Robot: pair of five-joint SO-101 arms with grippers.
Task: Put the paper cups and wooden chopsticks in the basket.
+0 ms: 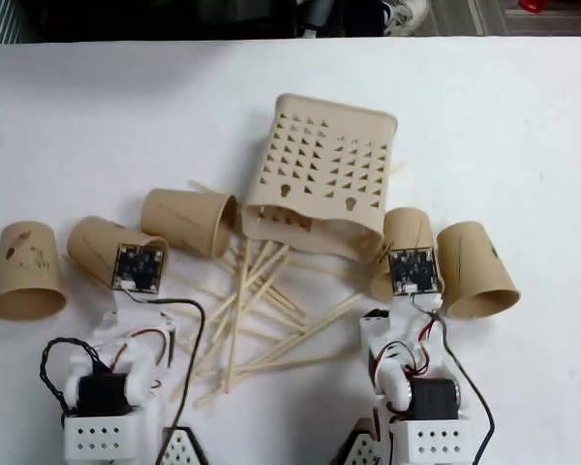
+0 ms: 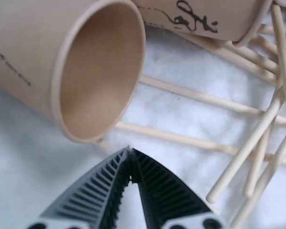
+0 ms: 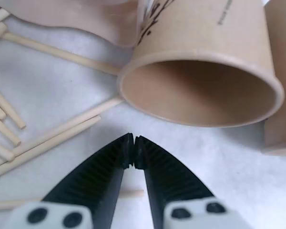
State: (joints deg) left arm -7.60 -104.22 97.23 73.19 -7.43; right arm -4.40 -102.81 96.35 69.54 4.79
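The beige perforated basket (image 1: pixel 320 170) lies at the table's middle, a perforated wall facing up. Several paper cups lie on their sides around it: one far left (image 1: pixel 24 271), one (image 1: pixel 187 221) beside the basket, one far right (image 1: pixel 474 269). Wooden chopsticks (image 1: pixel 257 310) are scattered in a loose pile between the arms. My left gripper (image 2: pixel 130 155) is shut and empty, its tips just short of a cup's open mouth (image 2: pixel 95 71). My right gripper (image 3: pixel 133 140) is also shut on nothing, close to the rim of another cup (image 3: pixel 200 90).
The left arm (image 1: pixel 102 397) and right arm (image 1: pixel 421 397) stand at the near edge. Chopsticks (image 2: pixel 200 98) cross beside the left gripper, and others (image 3: pixel 52 138) lie beside the right one. The basket's edge (image 3: pixel 86 19) is just beyond the right cup. White cloth covers the table.
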